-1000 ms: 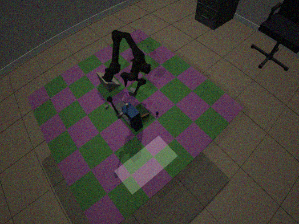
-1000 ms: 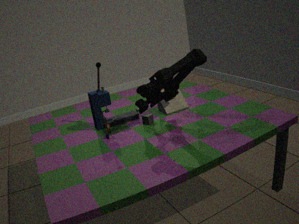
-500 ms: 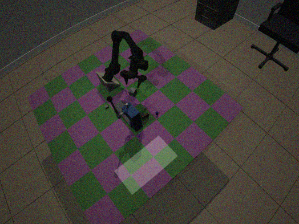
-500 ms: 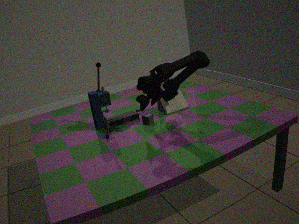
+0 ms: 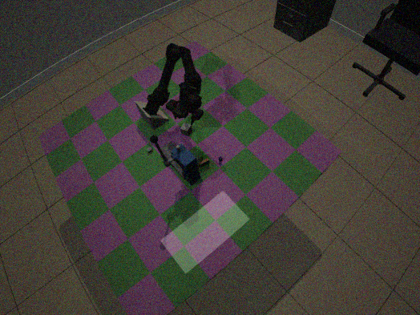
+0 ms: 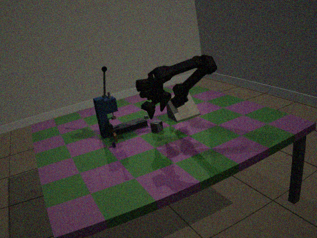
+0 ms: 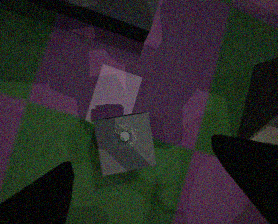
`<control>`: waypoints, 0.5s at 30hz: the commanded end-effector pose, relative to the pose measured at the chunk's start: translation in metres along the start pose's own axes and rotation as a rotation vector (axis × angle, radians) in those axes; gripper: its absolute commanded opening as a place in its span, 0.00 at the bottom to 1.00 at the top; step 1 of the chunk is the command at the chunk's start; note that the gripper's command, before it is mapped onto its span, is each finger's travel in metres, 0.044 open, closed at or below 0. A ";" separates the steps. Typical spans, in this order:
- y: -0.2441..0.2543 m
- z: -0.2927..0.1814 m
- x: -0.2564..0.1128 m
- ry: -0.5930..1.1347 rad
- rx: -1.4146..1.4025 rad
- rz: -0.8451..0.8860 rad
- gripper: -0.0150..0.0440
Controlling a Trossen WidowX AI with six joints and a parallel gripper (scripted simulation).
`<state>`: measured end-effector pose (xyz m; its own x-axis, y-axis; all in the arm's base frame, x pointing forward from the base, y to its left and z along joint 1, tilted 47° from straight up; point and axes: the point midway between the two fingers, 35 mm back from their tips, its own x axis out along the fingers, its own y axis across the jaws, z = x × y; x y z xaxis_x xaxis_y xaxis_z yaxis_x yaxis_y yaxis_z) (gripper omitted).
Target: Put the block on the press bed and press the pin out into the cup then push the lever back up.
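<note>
Gripper (image 5: pixel 191 119) (image 6: pixel 157 108) (image 7: pixel 144 155) open, nothing between fingers; metal block (image 5: pixel 185 128) (image 6: pixel 156 126) (image 7: pixel 125 144) on checkered tabletop (image 5: pixel 132 187) (image 6: pixel 145 162) (image 7: pixel 40 130), near blue lever press (image 5: pixel 185 159) (image 6: pixel 104 114), off its bed; press lever (image 5: pixel 161 151) (image 6: pixel 104 82) upright.

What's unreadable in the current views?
- Block: pin's depth inside, hidden by the block itself in the wrist view.
- Punch tip: too small and dark, exterior.
- Cup interior: not discernible, exterior, too dark.
- Press: cut off by the wrist view's edge.
</note>
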<state>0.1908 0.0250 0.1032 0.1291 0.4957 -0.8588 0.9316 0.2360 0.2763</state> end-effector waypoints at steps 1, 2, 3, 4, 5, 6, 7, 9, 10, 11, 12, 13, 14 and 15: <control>0.002 0.009 -0.003 0.192 0.009 0.036 1.00; 0.003 0.012 -0.004 0.234 0.013 0.058 1.00; 0.004 0.014 -0.005 0.258 0.015 0.073 1.00; 0.004 0.014 -0.006 0.266 0.016 0.078 1.00; 0.004 0.014 -0.006 0.266 0.016 0.078 1.00; 0.004 0.014 -0.006 0.266 0.016 0.078 1.00; 0.004 0.014 -0.006 0.266 0.016 0.078 1.00; 0.004 0.014 -0.006 0.266 0.016 0.078 1.00; 0.004 0.014 -0.004 0.266 0.016 0.078 1.00; 0.005 0.013 0.001 0.266 0.016 0.078 1.00; 0.005 0.011 0.006 0.266 0.016 0.079 1.00; 0.005 0.011 0.007 0.266 0.016 0.079 1.00; 0.005 0.011 0.008 0.266 0.016 0.079 1.00; 0.005 0.010 0.010 0.266 0.016 0.079 1.00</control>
<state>0.1998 0.0185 0.0956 0.1084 0.7100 -0.6958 0.9266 0.1814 0.3295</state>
